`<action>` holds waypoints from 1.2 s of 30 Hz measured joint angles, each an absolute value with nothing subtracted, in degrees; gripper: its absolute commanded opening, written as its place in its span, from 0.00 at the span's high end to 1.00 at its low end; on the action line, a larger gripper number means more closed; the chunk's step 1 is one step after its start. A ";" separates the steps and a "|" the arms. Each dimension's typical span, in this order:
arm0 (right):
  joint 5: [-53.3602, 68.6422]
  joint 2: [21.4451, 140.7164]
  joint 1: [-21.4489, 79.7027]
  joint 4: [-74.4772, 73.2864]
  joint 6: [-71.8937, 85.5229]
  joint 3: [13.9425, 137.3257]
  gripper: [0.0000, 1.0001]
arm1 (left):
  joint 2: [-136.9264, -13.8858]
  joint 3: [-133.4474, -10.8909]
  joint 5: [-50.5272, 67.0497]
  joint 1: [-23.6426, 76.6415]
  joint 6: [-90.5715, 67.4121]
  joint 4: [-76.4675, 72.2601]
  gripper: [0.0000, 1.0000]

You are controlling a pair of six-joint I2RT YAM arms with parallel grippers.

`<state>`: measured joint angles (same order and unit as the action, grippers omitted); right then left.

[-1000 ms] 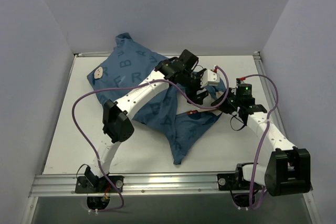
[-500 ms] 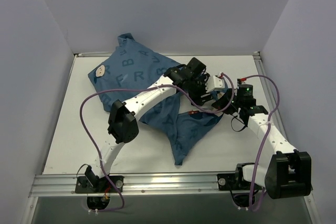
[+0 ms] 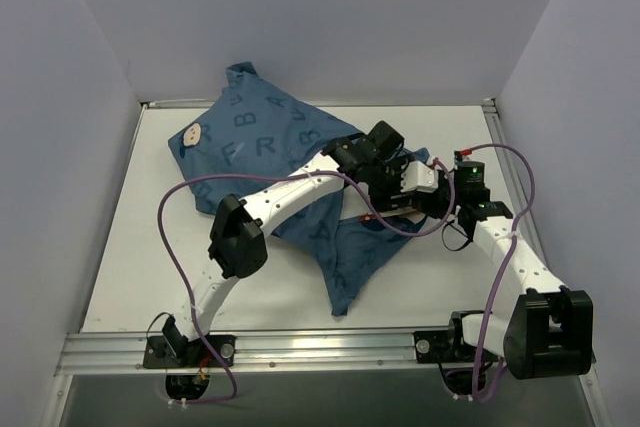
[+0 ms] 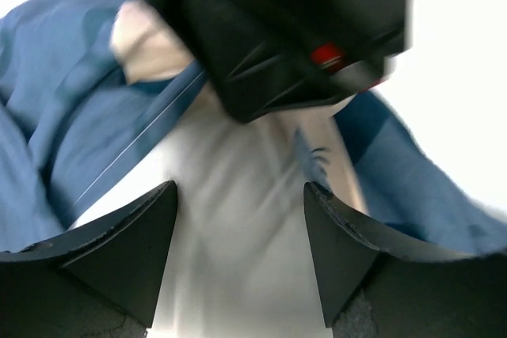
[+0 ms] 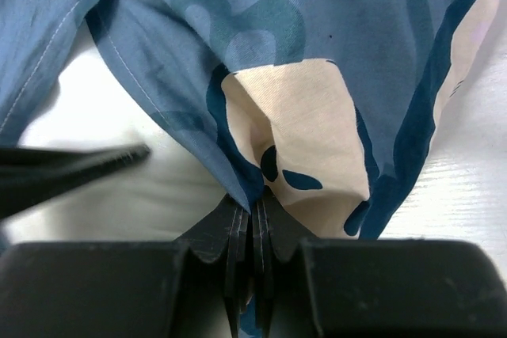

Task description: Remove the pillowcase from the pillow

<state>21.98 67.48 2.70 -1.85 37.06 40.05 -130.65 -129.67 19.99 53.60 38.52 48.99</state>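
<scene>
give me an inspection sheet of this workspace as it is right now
surface: white table, far middle covered by bedding
job's things: blue lettered pillowcase bunched across the table; white pillow shows at its opening, blurred
clutter: nothing seen
grippers: left gripper open over the pillow; right gripper shut on a pillowcase fold
cables: purple cables loop along both arms
surroundings: plain walls on three sides; metal rail at near edge
</scene>
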 measured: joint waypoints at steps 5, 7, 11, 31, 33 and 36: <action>23.11 67.48 1.69 -1.98 36.82 40.05 1.00 | -130.63 -129.67 20.18 54.85 39.51 49.06 0.29; 23.53 67.48 1.37 -2.00 36.82 40.05 1.00 | -130.63 -129.67 19.51 54.81 39.68 49.06 0.29; 24.10 67.24 1.13 -2.02 36.75 40.05 1.00 | -130.93 -129.67 17.96 54.30 39.64 48.95 0.25; 24.97 66.85 -1.39 -1.58 36.42 39.40 1.00 | -132.99 -126.72 4.29 54.81 40.10 43.79 0.98; 25.41 66.92 -2.13 -1.32 36.34 39.40 1.00 | -131.09 -123.42 4.32 54.81 40.10 41.87 0.98; 25.85 67.90 -3.14 -1.80 35.79 40.47 1.00 | -124.73 -113.95 4.29 54.76 41.01 37.95 0.98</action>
<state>25.85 67.90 -3.14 -1.80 35.79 40.47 -124.73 -113.95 4.29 54.76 41.01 37.95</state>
